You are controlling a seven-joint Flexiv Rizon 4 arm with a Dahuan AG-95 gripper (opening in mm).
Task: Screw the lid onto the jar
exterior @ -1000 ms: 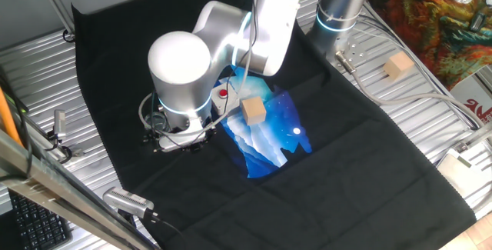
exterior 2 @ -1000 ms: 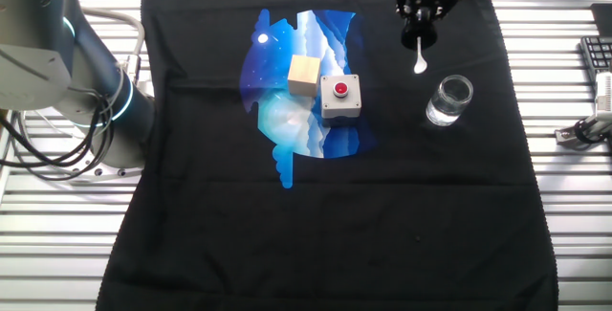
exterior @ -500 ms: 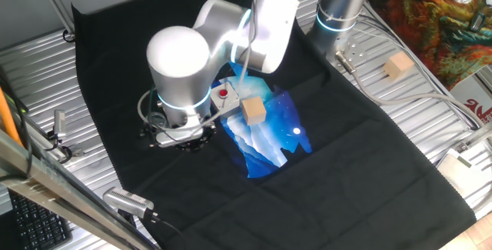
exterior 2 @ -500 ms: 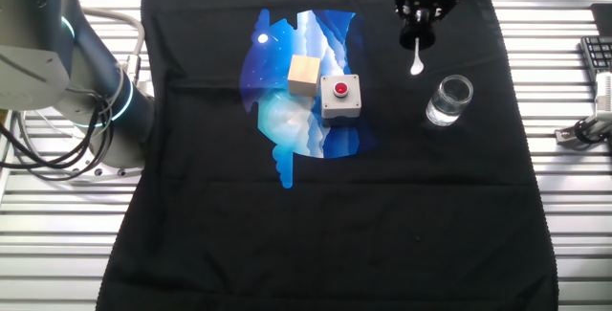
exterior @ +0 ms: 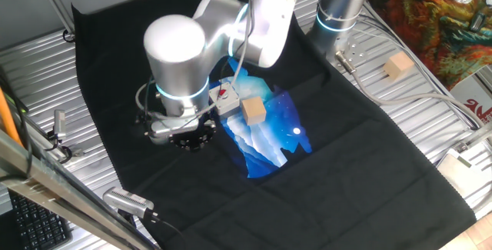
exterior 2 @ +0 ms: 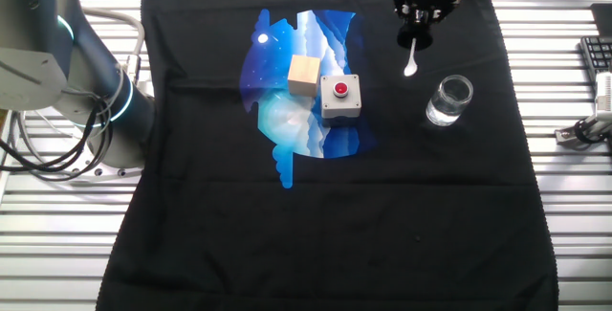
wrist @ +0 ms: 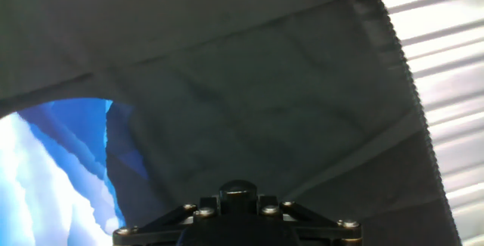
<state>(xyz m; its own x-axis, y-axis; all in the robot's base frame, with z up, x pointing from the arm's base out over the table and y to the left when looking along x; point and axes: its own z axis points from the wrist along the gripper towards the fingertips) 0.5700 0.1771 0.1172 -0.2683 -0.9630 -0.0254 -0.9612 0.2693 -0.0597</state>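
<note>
On the black cloth (exterior 2: 316,215) the jar (exterior 2: 449,99) stands empty; the claw (exterior 2: 417,35) grips the lid (exterior 2: 414,41).

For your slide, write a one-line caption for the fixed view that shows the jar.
End effector holding small black round lid above black cloth, beside clear glass jar.

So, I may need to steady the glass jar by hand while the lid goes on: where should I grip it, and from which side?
Hold the jar low on its round side wall, near the base. It stands upright with its mouth open, and the gripper carrying the lid hangs off to one side above it, so probably come in level from the side away from the gripper.
</note>
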